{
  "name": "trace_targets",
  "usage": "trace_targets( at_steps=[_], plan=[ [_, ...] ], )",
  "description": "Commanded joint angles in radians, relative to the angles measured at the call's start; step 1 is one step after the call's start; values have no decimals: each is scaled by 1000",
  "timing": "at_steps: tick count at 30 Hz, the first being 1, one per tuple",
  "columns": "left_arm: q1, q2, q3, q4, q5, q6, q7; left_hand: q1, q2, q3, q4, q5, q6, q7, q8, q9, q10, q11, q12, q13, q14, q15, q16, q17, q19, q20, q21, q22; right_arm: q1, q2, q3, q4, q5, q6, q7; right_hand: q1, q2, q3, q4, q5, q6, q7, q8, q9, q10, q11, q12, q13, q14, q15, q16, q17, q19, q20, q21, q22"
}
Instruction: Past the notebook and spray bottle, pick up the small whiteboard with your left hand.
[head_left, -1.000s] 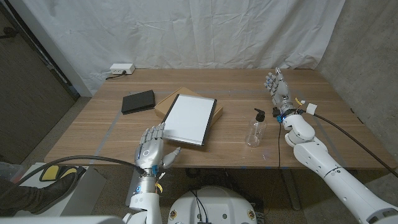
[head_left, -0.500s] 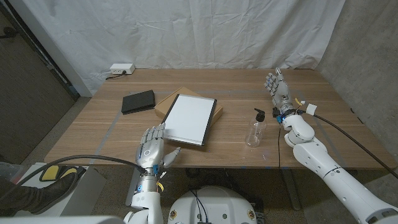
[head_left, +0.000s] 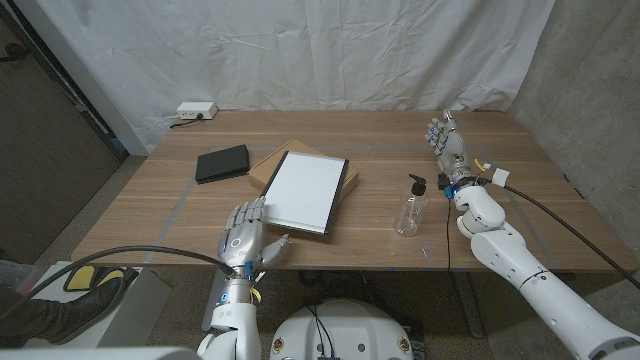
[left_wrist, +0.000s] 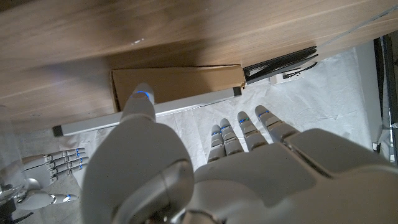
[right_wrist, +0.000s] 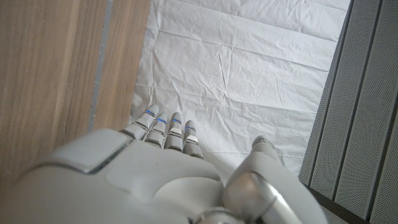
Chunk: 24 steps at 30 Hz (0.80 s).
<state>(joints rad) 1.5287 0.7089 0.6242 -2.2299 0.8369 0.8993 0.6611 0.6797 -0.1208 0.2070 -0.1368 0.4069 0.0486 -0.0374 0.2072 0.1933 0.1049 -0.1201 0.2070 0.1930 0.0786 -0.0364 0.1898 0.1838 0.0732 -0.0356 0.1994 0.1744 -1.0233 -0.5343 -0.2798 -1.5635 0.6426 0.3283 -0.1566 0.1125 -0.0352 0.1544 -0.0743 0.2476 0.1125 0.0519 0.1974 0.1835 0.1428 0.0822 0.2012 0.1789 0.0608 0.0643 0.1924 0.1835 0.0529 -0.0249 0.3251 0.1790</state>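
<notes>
A: Where is the small whiteboard (head_left: 306, 190) found in relation to the left hand (head_left: 244, 236)?

B: It is seen just ahead of that hand and a little toward the robot's right, lying flat on the desk (head_left: 150, 215) over a brown cardboard piece (head_left: 268, 161). Its near short edge is close to the fingertips but is judged not to be touched; in the left wrist view the grey edge of the board (left_wrist: 149, 112) is crossed by the thumb (left_wrist: 140, 102), with the cardboard (left_wrist: 180, 81) beyond it.

A: How is its long axis laid?

B: It runs away from the robot, tilted slightly to the right at the far end. A short forward reach is therefore judged to be called for, with the near edge as the place to be gripped.

A: Which hand is nearer?

B: The left, clearly. The right hand (head_left: 447, 143) is held well apart, past the spray bottle (head_left: 410, 206), at the desk's right side.

A: How are the hands held?

B: The left hand is spread, nothing being held. The right hand is raised with its fingers extended and apart, also with nothing in it.

A: And the count?

B: One whiteboard, one cardboard piece, one black notebook (head_left: 222, 162) to the board's left, one spray bottle and one white power strip (head_left: 193, 111) at the far left edge are counted.
</notes>
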Motion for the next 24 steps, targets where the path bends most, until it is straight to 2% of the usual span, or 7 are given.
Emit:
trace_targets(
  at_steps=[1,12,24],
  plan=[
    [-30,7,-4,22,-46,-25,12,14,2,-1,1,6,12,0,6,1,8,-4,6,4,7,-48,4,2,-3,-33,1,5,-1,2,1,-2,-3,-1,-6,9,7,-2,1,2,8,-1,1,6,11,1,8,4,9,-4,1,3,9,-4,-3,3],
    [-64,15,10,38,-63,-27,2,20,6,-1,2,8,20,1,8,1,12,-2,6,4,12,-49,5,2,-3,-35,2,5,0,7,0,-1,-2,-3,-10,9,7,-4,1,2,7,-2,0,6,11,2,8,4,7,-4,0,3,8,-3,-8,3],
    [-87,32,28,45,-71,-37,-8,33,13,0,1,11,41,-7,15,1,28,-13,10,4,20,-55,6,1,1,-48,3,5,-20,-1,7,-21,4,-6,-14,9,8,-5,0,3,10,-3,1,6,11,1,8,4,8,-5,0,3,10,-4,-11,3]
  ],
)
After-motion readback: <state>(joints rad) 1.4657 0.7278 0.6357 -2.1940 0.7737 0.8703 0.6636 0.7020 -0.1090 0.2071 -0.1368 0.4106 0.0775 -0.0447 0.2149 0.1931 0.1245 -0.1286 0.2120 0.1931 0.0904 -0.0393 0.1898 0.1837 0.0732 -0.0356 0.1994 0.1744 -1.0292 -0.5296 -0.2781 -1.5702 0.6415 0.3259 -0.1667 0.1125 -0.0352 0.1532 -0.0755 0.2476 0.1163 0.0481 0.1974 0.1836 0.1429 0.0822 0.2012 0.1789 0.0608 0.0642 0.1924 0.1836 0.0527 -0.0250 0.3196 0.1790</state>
